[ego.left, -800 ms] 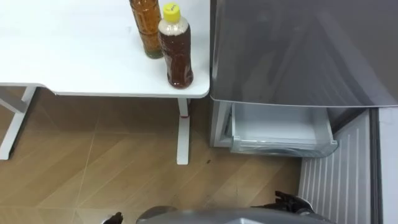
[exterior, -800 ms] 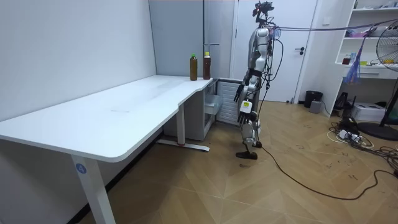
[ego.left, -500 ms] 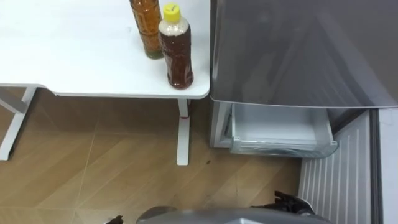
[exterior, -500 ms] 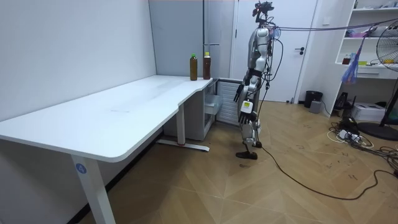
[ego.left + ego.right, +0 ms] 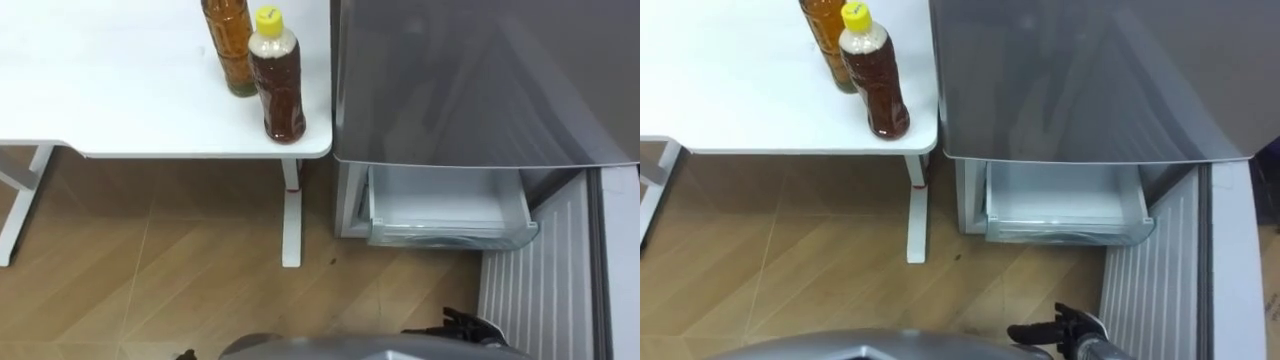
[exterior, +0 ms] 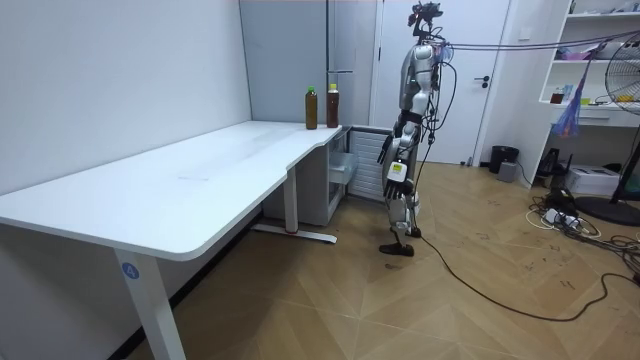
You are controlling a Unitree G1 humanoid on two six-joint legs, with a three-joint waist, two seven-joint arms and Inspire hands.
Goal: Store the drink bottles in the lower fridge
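Left robot hand (image 6: 394, 180) and right robot hand (image 5: 1075, 332) hang slack, empty; yellow-capped brown drink bottle (image 5: 276, 80) near white bench (image 5: 120, 90) corner could topple if clipped.

Upright, both arms down.
In the room view the robot stands straight, arms hanging by its hips. In the eye views the right hand (image 5: 1070, 332) sits at 5 o'clock, fingers stretched loosely toward 9 o'clock. The left hand (image 5: 186, 353) peeks in at 7 o'clock.
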